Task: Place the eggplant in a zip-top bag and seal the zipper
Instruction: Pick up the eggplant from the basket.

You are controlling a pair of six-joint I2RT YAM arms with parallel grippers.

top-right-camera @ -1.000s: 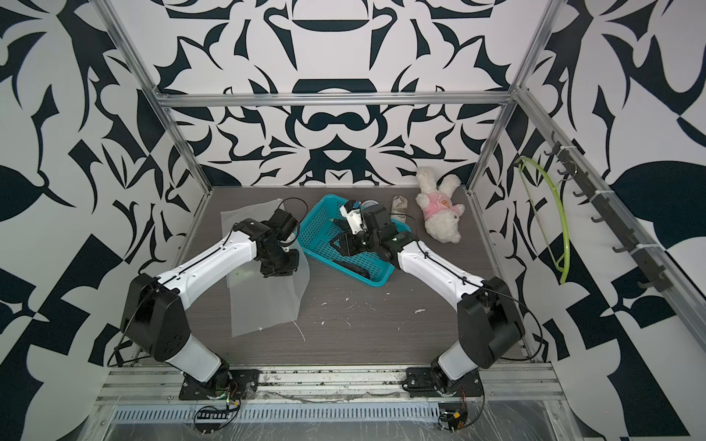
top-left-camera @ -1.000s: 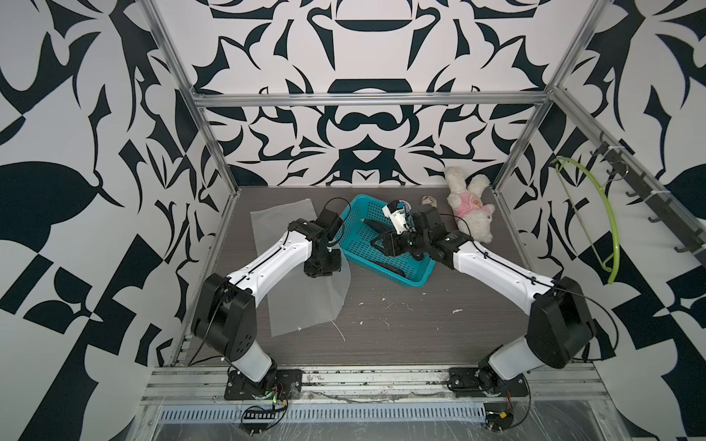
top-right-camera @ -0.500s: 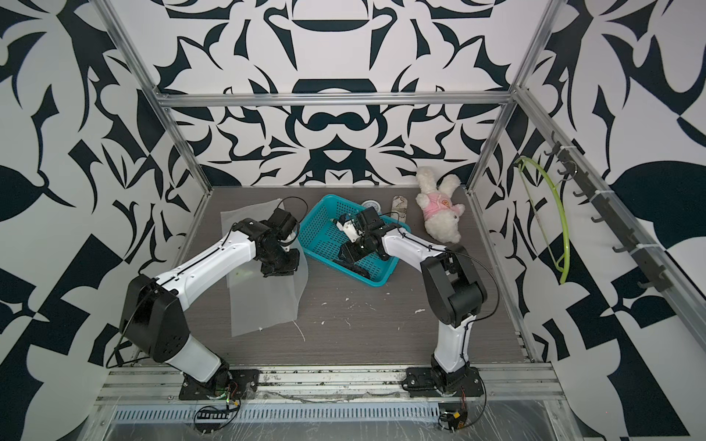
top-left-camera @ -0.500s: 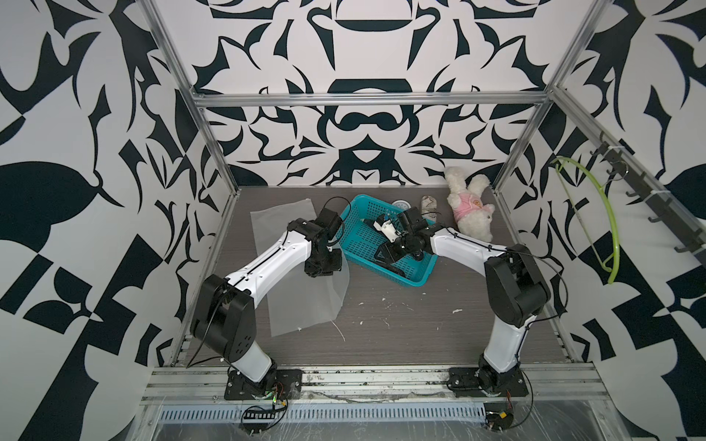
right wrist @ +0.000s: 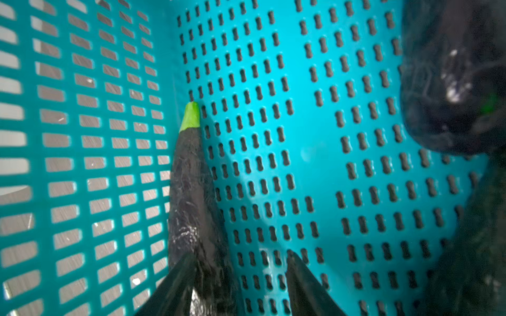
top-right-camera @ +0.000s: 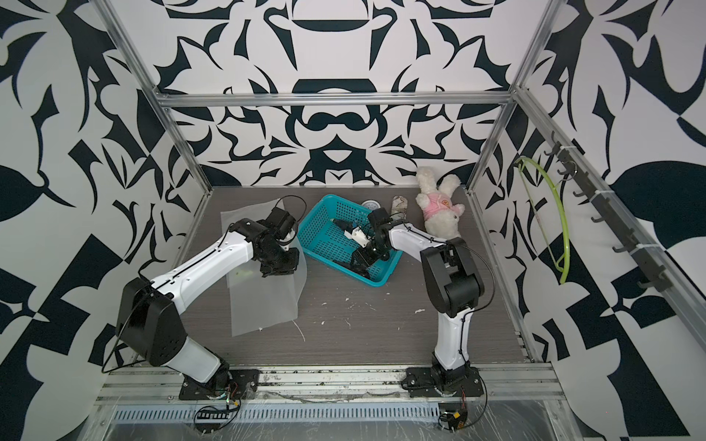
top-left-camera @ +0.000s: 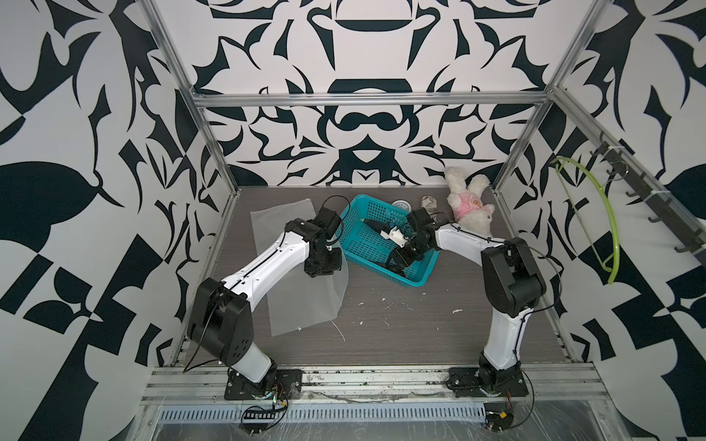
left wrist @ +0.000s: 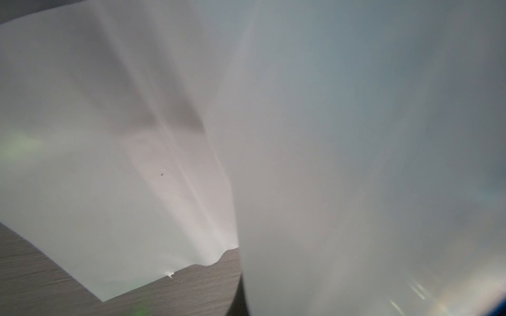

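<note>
Left gripper: you have it clenched on the bag at the edge nearest the basket. That edge is lifted off the table; the rest lies flat. The left wrist view shows mostly film close to the lens.

Right gripper: down inside the basket, jaws apart, grasping nothing.

Eggplant: in the basket, along the foot of a wall, green tip pointing away from the gripper. One finger overlaps it; the other stands clear. A dark lump sits near it.
</note>
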